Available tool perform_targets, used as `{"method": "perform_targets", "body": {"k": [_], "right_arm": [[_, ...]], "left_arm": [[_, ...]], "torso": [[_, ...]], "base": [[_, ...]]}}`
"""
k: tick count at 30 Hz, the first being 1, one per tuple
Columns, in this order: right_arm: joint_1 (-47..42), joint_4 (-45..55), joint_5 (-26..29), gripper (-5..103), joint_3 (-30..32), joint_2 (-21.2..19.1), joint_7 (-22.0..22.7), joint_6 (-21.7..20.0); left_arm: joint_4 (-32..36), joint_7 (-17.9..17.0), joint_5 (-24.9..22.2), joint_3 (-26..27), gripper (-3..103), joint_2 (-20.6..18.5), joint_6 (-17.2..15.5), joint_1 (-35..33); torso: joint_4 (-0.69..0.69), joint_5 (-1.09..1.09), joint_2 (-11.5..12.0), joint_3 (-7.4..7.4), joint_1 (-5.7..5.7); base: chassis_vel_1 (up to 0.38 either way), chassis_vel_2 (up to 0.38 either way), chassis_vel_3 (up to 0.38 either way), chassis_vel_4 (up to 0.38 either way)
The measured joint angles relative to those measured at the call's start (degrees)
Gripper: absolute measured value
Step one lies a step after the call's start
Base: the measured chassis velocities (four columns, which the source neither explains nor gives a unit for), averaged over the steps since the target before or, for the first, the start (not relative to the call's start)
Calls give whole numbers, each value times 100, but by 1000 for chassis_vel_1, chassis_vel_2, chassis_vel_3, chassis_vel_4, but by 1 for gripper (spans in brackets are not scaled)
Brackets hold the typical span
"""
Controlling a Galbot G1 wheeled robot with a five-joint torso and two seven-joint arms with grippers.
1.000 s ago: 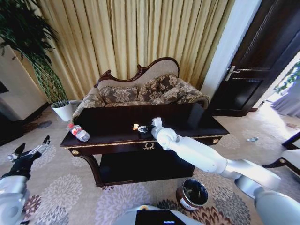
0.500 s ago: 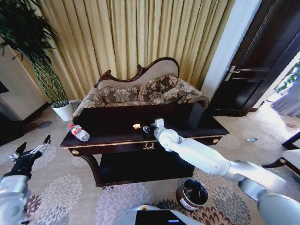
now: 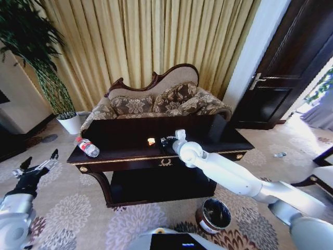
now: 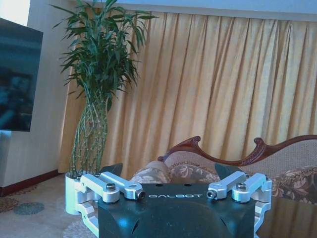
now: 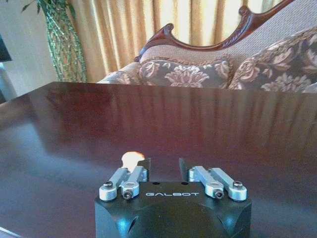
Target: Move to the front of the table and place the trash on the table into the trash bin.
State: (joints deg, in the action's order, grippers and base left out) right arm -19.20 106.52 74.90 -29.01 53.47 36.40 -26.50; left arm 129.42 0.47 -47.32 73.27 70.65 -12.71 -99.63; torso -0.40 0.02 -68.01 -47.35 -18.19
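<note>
The dark glossy table (image 3: 218, 136) stands before me, and its top (image 5: 74, 124) fills the near ground of the right wrist view. A clear bottle with a red cap (image 3: 86, 147) lies at its left end. A yellowish scrap (image 3: 151, 141) sits near the front middle. My right gripper (image 3: 167, 141) hovers low over the tabletop just right of that scrap. In the right wrist view the scrap (image 5: 130, 158) lies outside one finger (image 5: 143, 166), and the right gripper (image 5: 163, 166) has a narrow gap with nothing in it. The trash bin (image 3: 213, 215) stands on the carpet at lower right. My left gripper (image 3: 36, 169) (image 4: 168, 171) hangs open off the table's left end.
A carved-frame patterned sofa (image 3: 156, 101) stands right behind the table, with gold curtains (image 3: 156, 36) beyond. A potted plant in a white pot (image 3: 70, 124) stands back left and a dark door (image 3: 291, 67) at right. Patterned carpet (image 3: 67, 213) surrounds the table.
My right gripper has slid to the right along the tabletop, away from the yellowish scrap, which stayed where it was. The left arm has barely moved.
</note>
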Motion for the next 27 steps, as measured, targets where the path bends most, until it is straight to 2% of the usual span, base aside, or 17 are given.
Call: {"method": "perform_targets", "body": {"k": [1,2,4,5,8,9,11,13,15,16,18,27], "right_arm": [[-2,-1,19,39,-9,38,9,-6],[-2,-1,19,39,-9,38,9,-6],[-2,-28,32,50,-24,123,23,-10],[-2,-28,32,50,-24,123,23,-10],[25,-143,32,66,-30,279,39,-14],[25,-143,32,66,-30,279,39,-14],[47,-237,14,78,-30,324,26,-14],[52,-265,7,78,-28,325,13,-14],[45,-301,0,88,-17,314,-14,-13],[45,-301,0,88,-17,314,-14,-13],[27,-311,-5,97,-13,295,-24,-14],[20,-250,76,100,-15,337,19,-10]], "left_arm": [[1,-2,5,-7,100,0,0,1],[1,-2,5,-7,100,0,0,1],[-10,-4,20,-12,100,-1,0,3],[-10,-4,20,-12,100,-1,0,3],[-73,0,61,-16,100,-1,40,1],[-73,0,61,-16,100,-1,40,1],[-105,7,73,-21,100,-14,47,16],[-118,8,73,-23,100,-18,48,28],[-143,12,79,-45,100,-23,52,49],[-143,12,79,-45,100,-23,52,49],[-180,25,117,-74,100,-23,71,59],[-236,38,160,-103,100,-38,94,80]], "torso": [[0,0,0,0,0],[0,0,0,0,0],[0,0,0,0,0],[0,0,0,0,0],[1,0,0,0,0],[1,0,0,0,0],[1,0,0,0,0],[0,0,0,0,0],[0,0,0,0,0],[0,0,0,0,0],[0,0,0,0,0],[0,0,0,0,0]], "base": [[0,0,0,0],[0,0,0,0],[0,0,0,0],[0,0,0,0],[0,0,0,0],[0,0,0,0],[0,0,0,0],[0,0,0,0],[0,0,0,0],[0,0,0,0],[0,0,0,0],[0,0,0,0]]}}
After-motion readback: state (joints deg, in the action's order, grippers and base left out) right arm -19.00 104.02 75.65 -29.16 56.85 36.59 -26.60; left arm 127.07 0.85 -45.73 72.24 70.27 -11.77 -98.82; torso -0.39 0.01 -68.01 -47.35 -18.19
